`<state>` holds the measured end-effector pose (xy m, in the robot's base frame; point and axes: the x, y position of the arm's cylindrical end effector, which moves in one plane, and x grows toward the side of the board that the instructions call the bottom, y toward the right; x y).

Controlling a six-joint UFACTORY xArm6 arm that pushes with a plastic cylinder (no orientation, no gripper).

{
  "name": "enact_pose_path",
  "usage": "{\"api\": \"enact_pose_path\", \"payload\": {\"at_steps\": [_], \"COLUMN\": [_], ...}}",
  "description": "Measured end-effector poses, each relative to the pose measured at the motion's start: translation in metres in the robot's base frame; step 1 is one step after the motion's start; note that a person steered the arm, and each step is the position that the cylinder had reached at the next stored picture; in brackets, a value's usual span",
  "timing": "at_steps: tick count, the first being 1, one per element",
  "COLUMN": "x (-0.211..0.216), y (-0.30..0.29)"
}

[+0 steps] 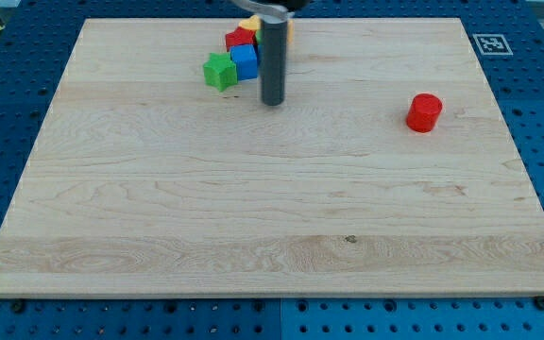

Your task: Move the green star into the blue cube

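Observation:
The green star [220, 71] lies on the wooden board near the view's top, left of centre. Its right side touches the blue cube [245, 60]. My tip [272, 102] stands just right of the blue cube and a little below it, apart from the green star. The rod rises from the tip to the view's top edge and hides part of the blocks behind it.
A red block [239, 40] sits just above the blue cube, with a yellow block [250, 23] behind it, partly hidden by the rod. A red cylinder [424, 112] stands alone at the view's right. The board [272, 208] rests on a blue pegboard table.

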<state>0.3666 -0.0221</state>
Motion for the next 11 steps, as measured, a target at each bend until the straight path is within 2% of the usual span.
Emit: {"api": "enact_pose_path", "payload": {"at_steps": [2,4,8,11], "x": [0.001,-0.022,-0.032,-0.036], "y": [-0.087,-0.091,-0.057,-0.057]}}
